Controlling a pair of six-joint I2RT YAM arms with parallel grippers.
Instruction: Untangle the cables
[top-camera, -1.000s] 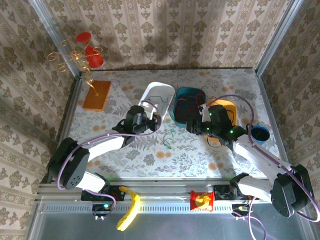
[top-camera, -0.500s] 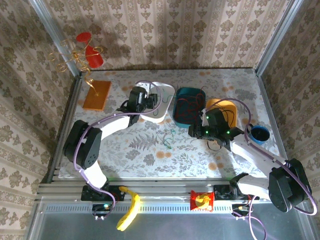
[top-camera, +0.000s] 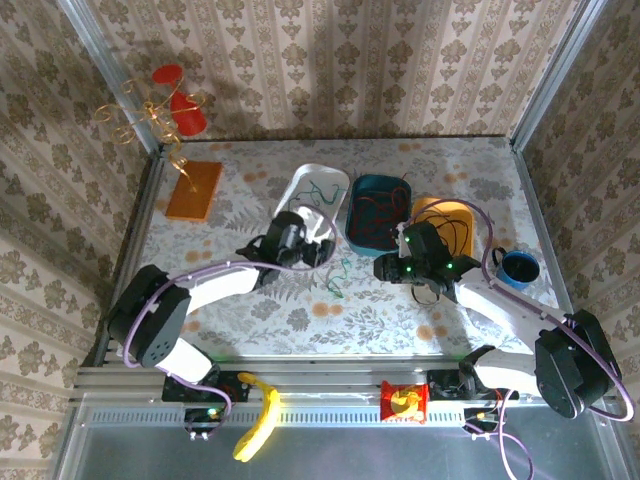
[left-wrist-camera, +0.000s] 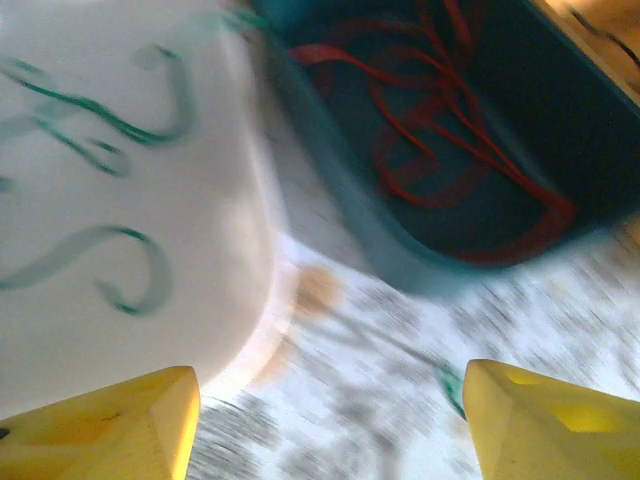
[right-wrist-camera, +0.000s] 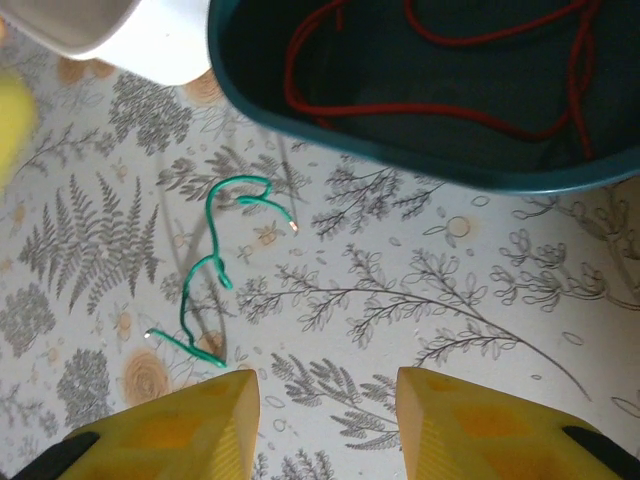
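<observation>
Has pulled left gripper (left-wrist-camera: 330, 405) back off the white bin (left-wrist-camera: 215, 250), spread wide and holding nothing like right gripper (right-wrist-camera: 325, 390), leaving one green cable (right-wrist-camera: 211, 235) loose just ahead-left of the latter, likely next to sort.

Left arm (top-camera: 215, 287) & right arm (top-camera: 512, 312): white links, black joints (top-camera: 150, 325), thin purple cables (top-camera: 200, 273) running alongside. Green LEDs (top-camera: 406, 268) nr rt wrist. Fingers (right-wrist-camera: 165, 430) yellow, wedge-shaped.
</observation>
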